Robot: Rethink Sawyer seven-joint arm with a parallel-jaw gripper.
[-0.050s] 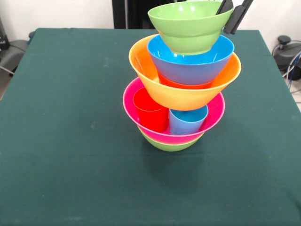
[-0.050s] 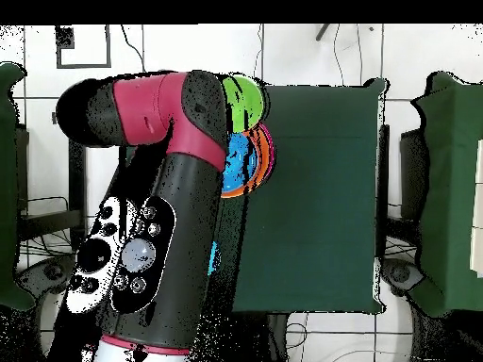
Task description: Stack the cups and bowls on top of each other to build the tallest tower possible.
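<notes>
1. The tower [image 1: 181,94] stands at the green table's [image 1: 70,141] centre.
2. The gripper [image 1: 233,13], at the top green bowl's [image 1: 190,26] two o'clock rim, pinches that rim between its fingers.
3. Red cup [image 1: 150,113] and blue cup [image 1: 187,121] sit inside the pink bowl [image 1: 214,115].

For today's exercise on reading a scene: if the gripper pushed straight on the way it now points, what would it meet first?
The gripper slants down at the top green bowl, its fingers astride that bowl's rim. It would likely meet this bowl's wall first, then the blue bowl beneath, though depth is unclear.
</notes>
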